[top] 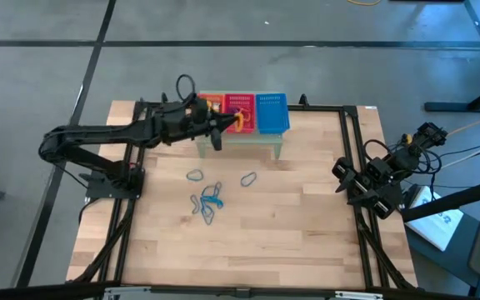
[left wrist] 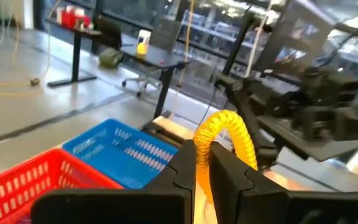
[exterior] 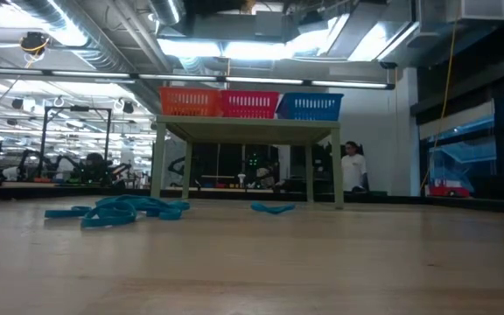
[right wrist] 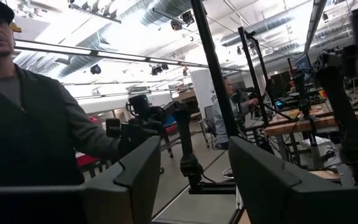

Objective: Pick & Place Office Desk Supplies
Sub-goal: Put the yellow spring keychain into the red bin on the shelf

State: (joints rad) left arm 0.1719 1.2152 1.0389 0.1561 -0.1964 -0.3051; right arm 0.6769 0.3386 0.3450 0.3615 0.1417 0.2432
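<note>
My left gripper (top: 233, 122) reaches to the far edge and is shut on a yellow-orange loop (left wrist: 227, 126), over the red basket (top: 240, 104). In the left wrist view the gripper (left wrist: 202, 149) has the red basket (left wrist: 23, 180) and the blue basket (left wrist: 120, 149) beyond it. Several thin blue loops (top: 209, 200) lie flat on the table's middle, with two more lying apart (top: 195, 175) (top: 248, 177); the low view shows them as a heap (exterior: 116, 211) and a single loop (exterior: 272, 207). My right gripper (top: 344, 173) waits open at the table's right edge. My left gripper pinches the yellow-orange loop between its two fingers by one side of the ring (left wrist: 202, 140). The rest of the loop arches free beyond the fingertips (left wrist: 185, 155). It is lifted clear, above the baskets.
Orange (exterior: 187, 101), red (exterior: 249, 104) and blue (exterior: 310, 106) mesh baskets stand in a row on a small pale stand (exterior: 248, 127) at the far edge. A black frame (top: 348, 142) borders the table. A person (right wrist: 23, 118) shows close in the right wrist view.
</note>
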